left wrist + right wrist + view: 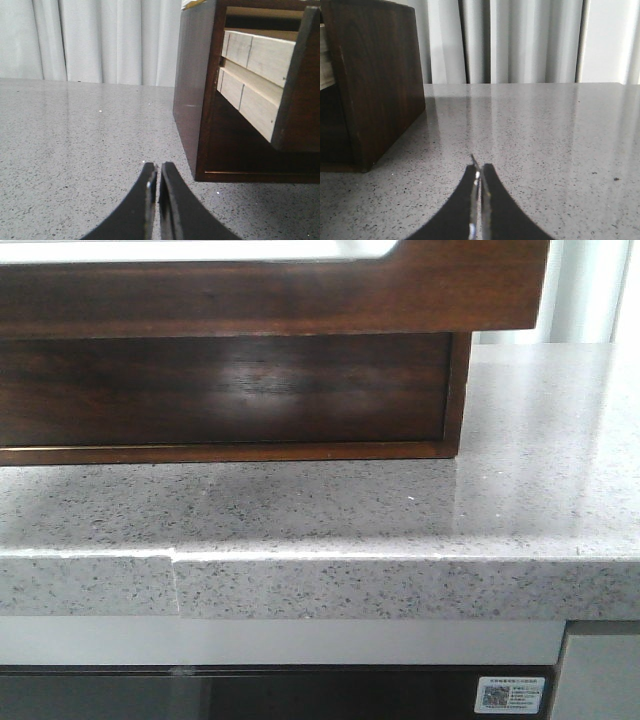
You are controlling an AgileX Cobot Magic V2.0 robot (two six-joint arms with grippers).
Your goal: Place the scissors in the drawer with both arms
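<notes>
The drawer (300,290), a glossy dark-brown front with a pale strip along its top edge, stands pulled out of the dark wooden cabinet (220,390). In the left wrist view the open drawer (260,65) shows its pale wooden side. My left gripper (158,167) is shut and empty, low over the counter beside the cabinet's corner. My right gripper (480,167) is shut on the scissors (473,161); only a thin metal tip shows past the fingertips. It is low over the counter beside the cabinet's other side (375,75). Neither gripper shows in the front view.
The cabinet stands on a speckled grey stone counter (400,510) with a front edge and a seam (172,560). White curtains (100,40) hang behind the counter. A dark appliance front (300,695) sits under the counter.
</notes>
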